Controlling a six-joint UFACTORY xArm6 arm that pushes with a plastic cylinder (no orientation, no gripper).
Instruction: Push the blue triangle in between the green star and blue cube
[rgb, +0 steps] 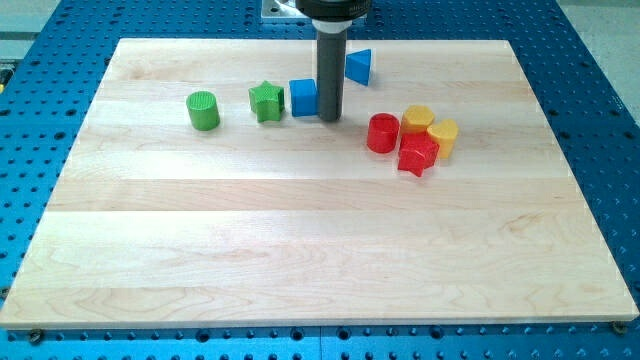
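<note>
The blue triangle (360, 66) lies near the view's top, right of the rod. The blue cube (303, 97) sits left of the rod, and the green star (266, 101) sits just left of the cube with a narrow gap between them. My tip (329, 118) rests on the wooden board right beside the blue cube's right side, below and left of the blue triangle. The rod hides the space between the cube and the triangle.
A green cylinder (204, 110) stands left of the star. A cluster at the right holds a red cylinder (382, 132), a red star (418, 155) and two yellow blocks (418, 119) (443, 135). The board's top edge (420, 42) is close behind the triangle.
</note>
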